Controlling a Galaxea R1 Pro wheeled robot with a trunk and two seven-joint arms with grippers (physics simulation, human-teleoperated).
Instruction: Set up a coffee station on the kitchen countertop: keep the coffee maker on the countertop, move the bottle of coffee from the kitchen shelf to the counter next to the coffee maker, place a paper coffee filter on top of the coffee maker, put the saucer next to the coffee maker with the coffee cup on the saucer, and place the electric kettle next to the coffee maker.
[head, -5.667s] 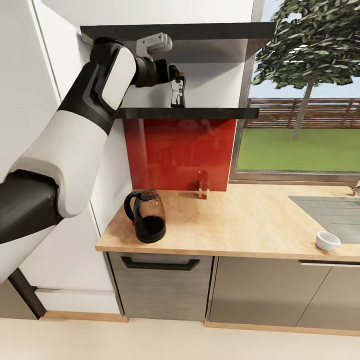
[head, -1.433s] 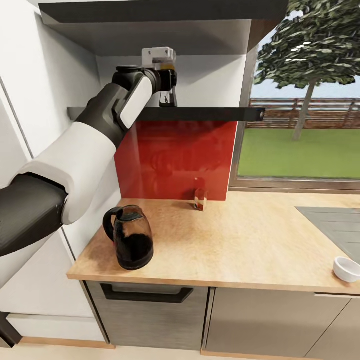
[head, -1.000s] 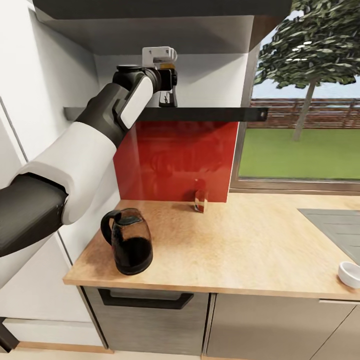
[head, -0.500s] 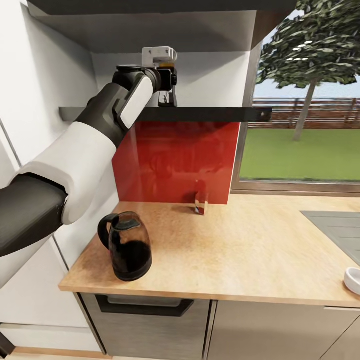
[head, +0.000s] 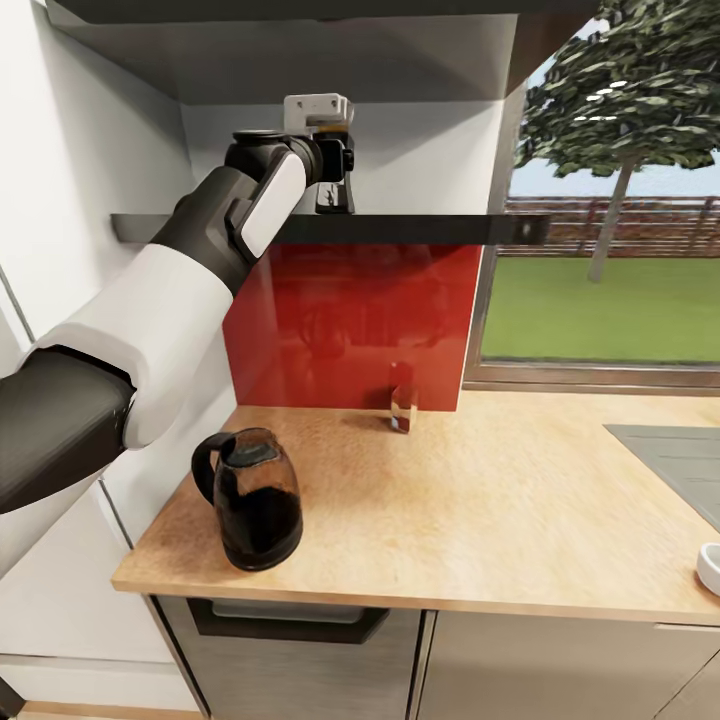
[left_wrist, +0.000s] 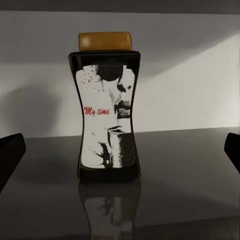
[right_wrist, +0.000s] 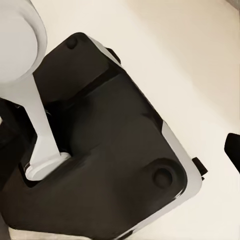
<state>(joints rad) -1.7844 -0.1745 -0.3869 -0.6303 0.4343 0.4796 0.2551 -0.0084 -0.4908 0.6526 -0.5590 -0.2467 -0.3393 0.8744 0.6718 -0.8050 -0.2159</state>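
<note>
- Left gripper (head: 335, 190) is raised at the kitchen shelf (head: 400, 229).
- Electric kettle (head: 252, 498) stands near-left on the kitchen countertop (head: 480, 520).

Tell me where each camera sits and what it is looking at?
Head view: on the robot's head, facing the kitchen countertop and kitchen shelf; its left arm reaches up.
Left wrist view: near the left gripper, facing the upright bottle of coffee; both fingertips show, spread wide.
Right wrist view: looks down at the robot's dark base and floor.
Shared: head and left wrist views both see the shelf.
</note>
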